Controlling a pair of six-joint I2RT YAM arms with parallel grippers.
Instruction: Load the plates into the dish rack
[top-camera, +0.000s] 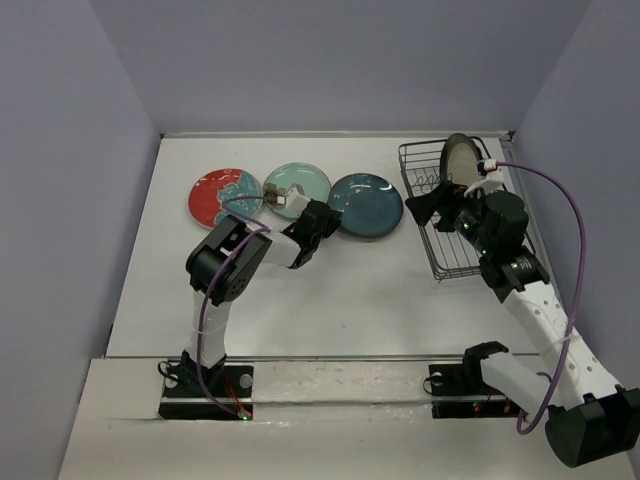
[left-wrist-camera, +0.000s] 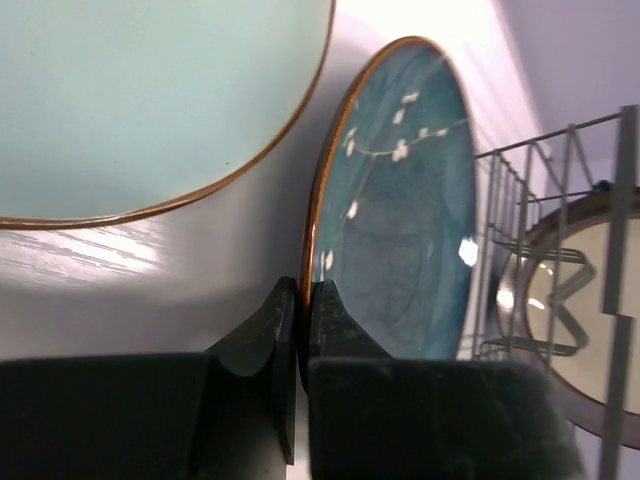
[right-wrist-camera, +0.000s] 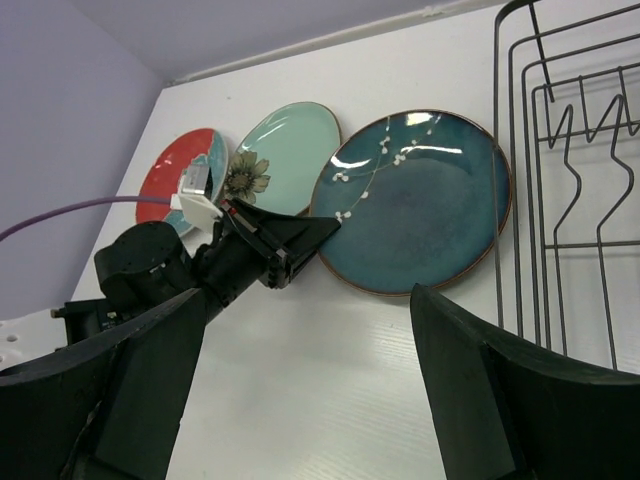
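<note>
Three plates lie in a row at the back: red-and-blue floral (top-camera: 222, 197), pale mint with a brown flower (top-camera: 298, 184), and dark teal glazed (top-camera: 367, 205). My left gripper (top-camera: 331, 220) is shut on the left rim of the dark teal plate (left-wrist-camera: 400, 220), one finger above and one below the copper edge (left-wrist-camera: 303, 295). A grey-brown plate (top-camera: 460, 160) stands upright in the dark wire dish rack (top-camera: 452, 255). My right gripper (top-camera: 430, 205) is open and empty at the rack's left side, with its jaws wide apart (right-wrist-camera: 310, 370). The other plates are in view.
The mint plate (left-wrist-camera: 150, 100) lies close beside the teal plate. The rack's wires (right-wrist-camera: 570, 180) are just right of the teal plate (right-wrist-camera: 420, 200). Purple walls enclose the table. The right arm's purple cable (top-camera: 575, 215) loops beside the rack.
</note>
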